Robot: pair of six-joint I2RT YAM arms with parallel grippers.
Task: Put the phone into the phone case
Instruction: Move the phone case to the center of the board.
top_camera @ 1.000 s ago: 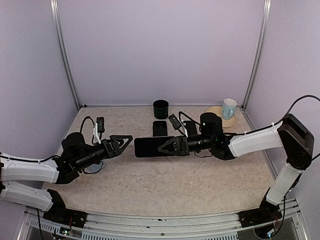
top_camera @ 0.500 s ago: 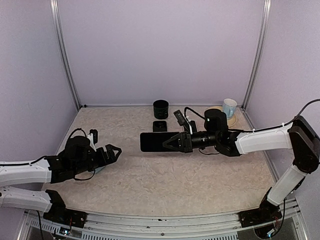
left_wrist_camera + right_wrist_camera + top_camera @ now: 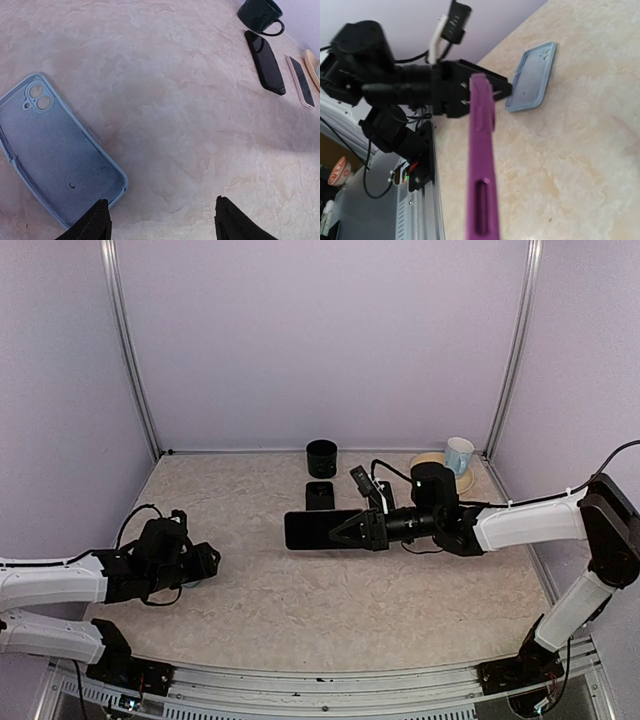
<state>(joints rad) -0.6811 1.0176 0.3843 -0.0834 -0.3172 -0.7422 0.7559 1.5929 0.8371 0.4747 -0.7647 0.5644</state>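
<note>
Now: phone point(image 3: 303, 530) midair in R end effector point(image 3: 332, 532); case point(image 3: 55, 160) flat, well apart.

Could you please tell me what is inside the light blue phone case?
Nothing: the phone case lies open side up, bare apart from its camera cutouts; the phone is in the right pincer. One long edge runs out of the left wrist view, unseen.

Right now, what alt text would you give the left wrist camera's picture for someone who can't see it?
A light blue phone case lies open side up on a beige marbled table, lower left. The left end effector shows at the bottom edge, fingers apart. A dark mug and a flat black slab sit top right.
</note>
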